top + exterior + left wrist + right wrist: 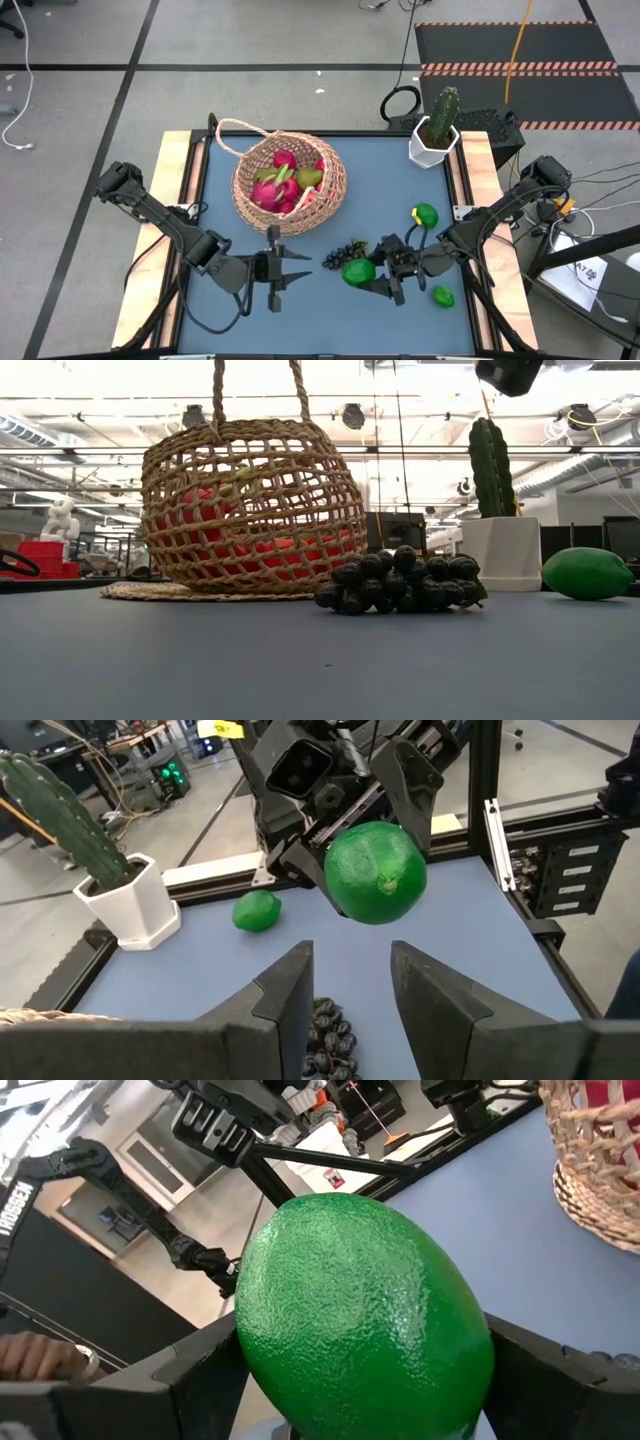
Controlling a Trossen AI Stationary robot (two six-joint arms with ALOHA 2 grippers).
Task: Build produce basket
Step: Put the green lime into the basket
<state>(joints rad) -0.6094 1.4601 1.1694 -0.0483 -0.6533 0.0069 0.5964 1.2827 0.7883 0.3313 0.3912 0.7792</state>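
The woven basket [290, 182] stands at the table's far left of centre and holds red, pink and yellow-green produce [283, 183]. A dark grape bunch [345, 252] lies on the mat near it. My right gripper [378, 277] is shut on a green lime [358, 271] just right of the grapes. My left gripper [295, 275] faces it from the left, open, with nothing between its fingers [292, 988]. Two more limes [425, 213] [442, 296] rest on the mat at the right. My right gripper pinches the lime between its two fingers [190, 1380], one on each opposite side [258, 1355]. The fingers come about level from the table's right. The lime [375, 872] is lifted clear of the mat, in front of my left gripper.
A cactus in a white pot [435, 135] stands at the far right corner of the mat. The basket's loop handle [232, 135] sticks out toward the far left. A flat woven mat [150, 592] lies under the basket.
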